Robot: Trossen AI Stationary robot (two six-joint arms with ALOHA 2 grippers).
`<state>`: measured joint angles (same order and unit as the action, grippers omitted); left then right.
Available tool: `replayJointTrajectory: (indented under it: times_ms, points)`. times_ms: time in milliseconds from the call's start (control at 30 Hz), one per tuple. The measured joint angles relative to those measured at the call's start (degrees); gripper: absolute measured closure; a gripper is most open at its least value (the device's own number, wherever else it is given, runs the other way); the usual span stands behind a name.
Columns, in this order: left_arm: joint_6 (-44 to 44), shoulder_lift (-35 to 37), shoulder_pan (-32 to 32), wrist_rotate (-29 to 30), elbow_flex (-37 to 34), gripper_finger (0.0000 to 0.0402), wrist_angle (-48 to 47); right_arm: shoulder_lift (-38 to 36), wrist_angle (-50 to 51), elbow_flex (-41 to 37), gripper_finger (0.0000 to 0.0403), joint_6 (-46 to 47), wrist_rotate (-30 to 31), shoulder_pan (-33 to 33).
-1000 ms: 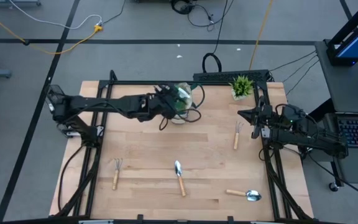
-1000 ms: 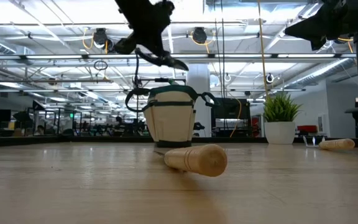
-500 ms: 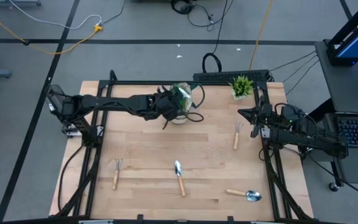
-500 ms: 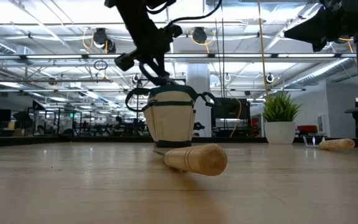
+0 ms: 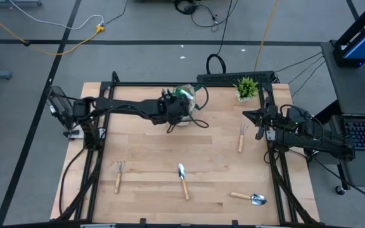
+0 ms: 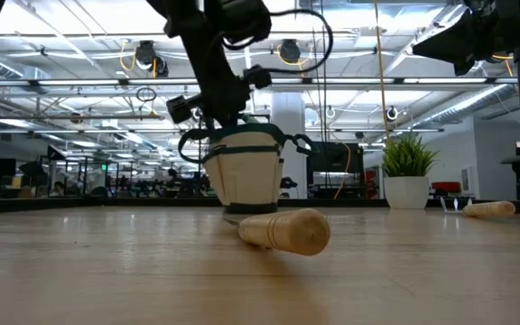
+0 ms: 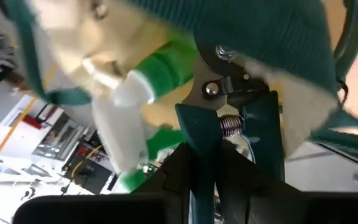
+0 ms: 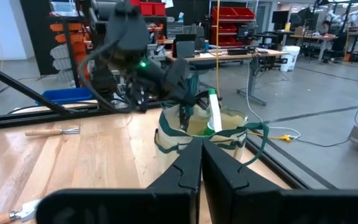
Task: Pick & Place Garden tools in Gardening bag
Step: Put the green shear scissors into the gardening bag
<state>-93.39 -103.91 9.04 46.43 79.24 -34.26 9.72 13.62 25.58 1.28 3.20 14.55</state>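
The gardening bag (image 5: 184,101), beige with a dark green band, stands upright at the table's far middle; it also shows in the low view (image 6: 246,176) and the right wrist view (image 8: 204,134). A green spray bottle (image 7: 135,106) sticks out of its mouth. My left gripper (image 5: 173,109) is at the bag's mouth, shut on the pruning shears (image 7: 229,106). My right gripper (image 5: 258,117) waits shut and empty at the table's right side. My left gripper pinches the shears' two dark handles (image 7: 197,134) between its two fingers, just behind the spring. It comes slanting down from the table's left. The shears point away from the fingers, with the blade end inside the bag's open mouth (image 7: 272,37), clear of the table.
On the table lie a fork rake (image 5: 118,176) at the near left, a trowel (image 5: 183,179) at the near middle, a trowel (image 5: 249,197) at the near right and a fork rake (image 5: 241,136) by my right gripper. A potted plant (image 5: 246,87) stands at the far right.
My left gripper has gone down and a little toward the table's right, from above the bag to its mouth. The shears have gone with it, and their blade end is now in the bag's opening.
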Motion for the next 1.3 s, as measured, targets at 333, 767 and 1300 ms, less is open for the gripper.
replayJointTrajectory:
  times_ms: [333,767,1300]
  points:
    - [-0.4,-1.7,0.0,-0.7,0.0,0.0337,0.0,0.0,0.0,0.0,0.0399,0.0,0.0,0.0]
    - [6.7,-1.7,0.0,-4.5,0.0,0.0321,4.8,0.0,0.1,0.0,0.0399,0.0,0.0,0.0]
    - [9.9,-1.6,-0.2,-4.7,0.0,0.0318,7.5,0.0,0.0,0.0,0.0399,0.0,0.0,0.0]
